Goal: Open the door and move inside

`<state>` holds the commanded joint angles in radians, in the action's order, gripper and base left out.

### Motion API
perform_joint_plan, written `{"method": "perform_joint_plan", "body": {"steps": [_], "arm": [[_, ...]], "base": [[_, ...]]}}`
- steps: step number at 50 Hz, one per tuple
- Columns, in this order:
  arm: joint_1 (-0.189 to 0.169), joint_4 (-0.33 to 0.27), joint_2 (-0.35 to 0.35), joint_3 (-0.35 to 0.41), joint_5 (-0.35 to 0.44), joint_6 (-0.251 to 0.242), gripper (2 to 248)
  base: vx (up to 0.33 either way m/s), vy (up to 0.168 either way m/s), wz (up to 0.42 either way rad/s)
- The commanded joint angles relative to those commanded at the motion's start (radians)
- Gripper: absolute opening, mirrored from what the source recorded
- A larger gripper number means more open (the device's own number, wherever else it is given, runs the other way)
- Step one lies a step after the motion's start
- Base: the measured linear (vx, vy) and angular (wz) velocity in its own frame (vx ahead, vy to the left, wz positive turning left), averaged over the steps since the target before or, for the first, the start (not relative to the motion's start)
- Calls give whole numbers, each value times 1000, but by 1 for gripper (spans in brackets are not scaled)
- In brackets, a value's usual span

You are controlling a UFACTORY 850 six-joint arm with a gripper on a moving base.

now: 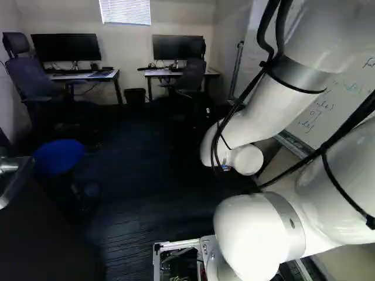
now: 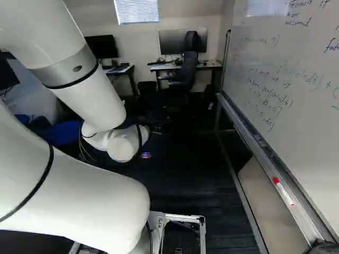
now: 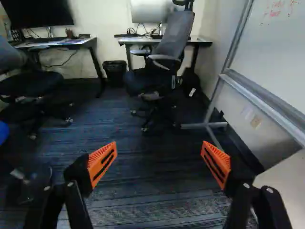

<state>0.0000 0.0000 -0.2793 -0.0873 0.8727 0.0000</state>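
1. Gripper point(image 3: 159, 160) nearest the wrist camera: fingers wide apart, orange pads facing, nothing gripped.
2. Door: I read the dark panel point(image 1: 50, 240) at the lower left of the left base view as its leaf, metal handle point(image 1: 8, 167) at the edge. Identification tentative.
3. Key relation: handle lies well to the left of the fingers, outside the wrist view; its long axis I cannot tell. Fingers point ahead over carpet point(image 3: 152, 191).
4. Judgement: door probably open already; I would drive forward, watching left-side clearance.
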Motion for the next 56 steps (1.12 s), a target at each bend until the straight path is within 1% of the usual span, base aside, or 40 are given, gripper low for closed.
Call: {"method": "perform_joint_plan", "body": {"steps": [22, 56], "arm": [[0, 0, 0, 0, 0, 0, 247], [0, 0, 0, 0, 0, 0, 247]], "base": [[146, 3, -7], [-1, 0, 0]]}}
